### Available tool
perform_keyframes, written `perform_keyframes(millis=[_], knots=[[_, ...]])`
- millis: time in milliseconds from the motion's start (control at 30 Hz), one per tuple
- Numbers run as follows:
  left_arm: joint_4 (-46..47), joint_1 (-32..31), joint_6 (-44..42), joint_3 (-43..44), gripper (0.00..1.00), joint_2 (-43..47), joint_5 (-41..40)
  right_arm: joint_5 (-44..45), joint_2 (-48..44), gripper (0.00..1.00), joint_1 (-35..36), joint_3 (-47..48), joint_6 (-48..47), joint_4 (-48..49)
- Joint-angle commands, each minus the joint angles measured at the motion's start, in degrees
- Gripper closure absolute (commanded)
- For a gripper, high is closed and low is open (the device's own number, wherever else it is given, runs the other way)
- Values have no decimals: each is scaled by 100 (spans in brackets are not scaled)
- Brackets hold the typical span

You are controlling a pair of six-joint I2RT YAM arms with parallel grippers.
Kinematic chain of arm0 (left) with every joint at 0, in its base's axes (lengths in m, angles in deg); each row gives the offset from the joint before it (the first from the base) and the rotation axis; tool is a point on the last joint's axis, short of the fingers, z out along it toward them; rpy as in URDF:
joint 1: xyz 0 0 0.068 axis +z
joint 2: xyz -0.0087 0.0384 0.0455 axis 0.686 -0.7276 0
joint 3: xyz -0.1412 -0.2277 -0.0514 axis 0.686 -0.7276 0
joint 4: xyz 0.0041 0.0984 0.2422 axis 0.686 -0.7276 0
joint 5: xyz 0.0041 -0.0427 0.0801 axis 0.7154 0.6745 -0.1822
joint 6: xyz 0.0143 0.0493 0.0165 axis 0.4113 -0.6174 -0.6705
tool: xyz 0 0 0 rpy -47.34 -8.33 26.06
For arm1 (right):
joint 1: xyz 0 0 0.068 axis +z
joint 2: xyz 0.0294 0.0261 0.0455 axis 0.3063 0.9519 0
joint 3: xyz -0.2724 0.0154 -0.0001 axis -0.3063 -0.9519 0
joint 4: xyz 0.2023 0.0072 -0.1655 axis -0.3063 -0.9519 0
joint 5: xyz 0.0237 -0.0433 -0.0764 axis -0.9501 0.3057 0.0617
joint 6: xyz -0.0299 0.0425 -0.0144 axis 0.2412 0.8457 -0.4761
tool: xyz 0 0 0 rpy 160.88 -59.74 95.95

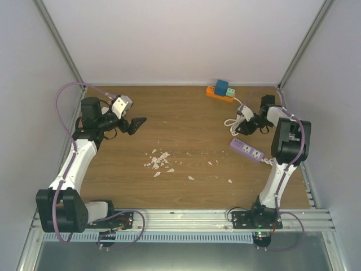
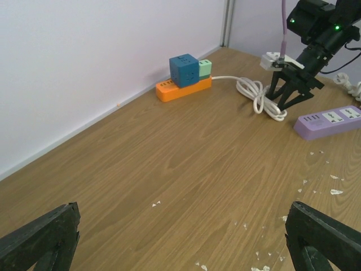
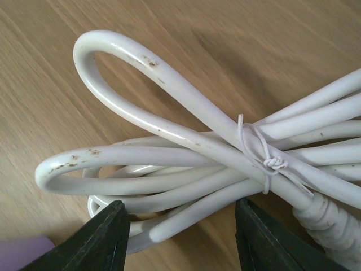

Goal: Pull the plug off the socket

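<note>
Right end effector [image 3: 180, 210] released, over cable coil [image 3: 186, 152] | blue plug [image 1: 221, 86] on orange socket strip [image 1: 219, 95]: far-left of it | right arm nearer | left end effector [image 1: 135, 125] released

A: What kind of room is it?
B: A small booth. The bench [image 1: 186, 113] has a brown wood-grain top. Plain pale walls close it on three sides: the back wall [image 1: 180, 39], the left wall [image 1: 28, 84] and the right wall [image 1: 338, 113].
A: And the corners?
B: A grey metal post [image 1: 59, 39] rises in each back corner.
A: The near edge?
B: A silver rail [image 1: 180, 217] runs along it. The light is soft and even, and small white scraps [image 1: 158, 161] lie near the middle of the bench
</note>
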Motion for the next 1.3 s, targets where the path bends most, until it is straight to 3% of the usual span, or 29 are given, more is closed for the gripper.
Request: perform_keyframes(millis=[0,333,900,1267], knots=[[305,-40,-45,-82,1,107,-3,-14,311,49,589,-54,210,301],[326,-52,-74,-136,1,164,-64,-127,285,52,2001,10,537,272],[327,-40,-66,-227,1,276,-47,29,-733,53,4170,-1410,153,-215],[313,-49,-103,-280,1,322,-92,799,-1873,57,4330,-2918,-785,-1024]])
